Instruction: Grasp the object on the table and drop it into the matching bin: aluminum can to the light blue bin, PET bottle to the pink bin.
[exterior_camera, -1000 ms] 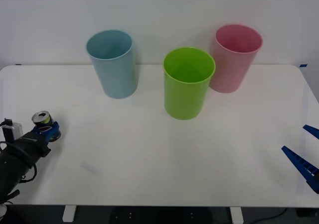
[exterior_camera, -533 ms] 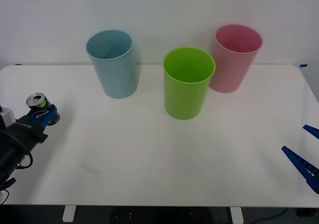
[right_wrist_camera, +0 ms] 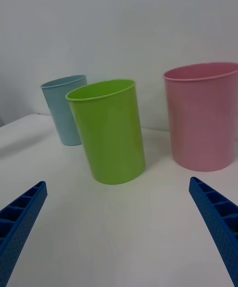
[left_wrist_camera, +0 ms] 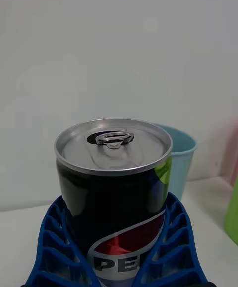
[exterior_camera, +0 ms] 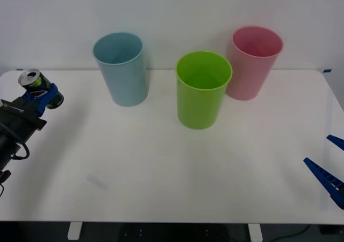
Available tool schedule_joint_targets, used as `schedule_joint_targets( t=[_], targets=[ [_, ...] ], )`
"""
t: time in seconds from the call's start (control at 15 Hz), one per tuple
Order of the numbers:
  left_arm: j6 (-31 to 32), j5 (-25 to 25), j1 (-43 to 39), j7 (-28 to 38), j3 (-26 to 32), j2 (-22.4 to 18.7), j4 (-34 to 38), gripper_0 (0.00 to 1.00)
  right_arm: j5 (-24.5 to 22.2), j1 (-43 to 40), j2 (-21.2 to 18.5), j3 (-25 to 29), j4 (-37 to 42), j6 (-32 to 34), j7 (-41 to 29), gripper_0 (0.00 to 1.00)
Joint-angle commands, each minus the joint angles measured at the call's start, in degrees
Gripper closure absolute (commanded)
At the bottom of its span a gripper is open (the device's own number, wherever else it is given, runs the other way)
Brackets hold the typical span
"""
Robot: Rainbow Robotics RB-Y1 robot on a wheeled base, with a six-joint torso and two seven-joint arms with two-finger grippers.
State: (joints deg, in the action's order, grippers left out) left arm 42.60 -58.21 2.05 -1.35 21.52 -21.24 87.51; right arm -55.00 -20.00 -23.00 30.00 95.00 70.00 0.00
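Observation:
My left gripper (exterior_camera: 44,95) is shut on the small dark aluminum can (exterior_camera: 32,80), held upright in the air over the table's (exterior_camera: 161,161) far left side. Up close, the can (left_wrist_camera: 114,187) shows its silver top and pull tab, with the blue fingers (left_wrist_camera: 49,237) wrapped around its sides. The light blue bin (exterior_camera: 121,68) stands to the right of the can, beyond it (left_wrist_camera: 181,163). The pink bin (exterior_camera: 252,62) stands at the back right (right_wrist_camera: 203,115). My right gripper (exterior_camera: 329,172) rests open at the table's right edge, nothing between its fingers (right_wrist_camera: 22,217).
A lime green bin (exterior_camera: 203,89) stands between the blue and pink bins, a little nearer to me (right_wrist_camera: 109,130). A white wall runs behind the table.
My left gripper has lifted the can off the table and carried it up and away from me, toward the table's far left corner. The right arm has not moved.

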Motion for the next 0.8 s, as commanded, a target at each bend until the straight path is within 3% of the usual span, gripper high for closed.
schedule_joint_targets(
  t=[0.07, 0.6, 0.8],
  targets=[
    [-0.50, -2.97, 3.05, 2.93, -0.16, -0.03, 0.82, 1.00, 0.00, 0.00, 0.00, 0.00, 0.00, 0.00, 0.00, 0.00],
    [-5.07, -12.37, 14.74, 11.90, -3.15, -0.03, 0.47, 0.99, 0.00, 0.00, 0.00, 0.00, 0.00, 0.00, 0.00, 0.00],
    [-7.18, -15.01, 20.18, 12.16, -5.79, -0.03, -4.01, 0.99, 0.00, 0.00, 0.00, 0.00, 0.00, 0.00, 0.00, 0.00]
  ],
)
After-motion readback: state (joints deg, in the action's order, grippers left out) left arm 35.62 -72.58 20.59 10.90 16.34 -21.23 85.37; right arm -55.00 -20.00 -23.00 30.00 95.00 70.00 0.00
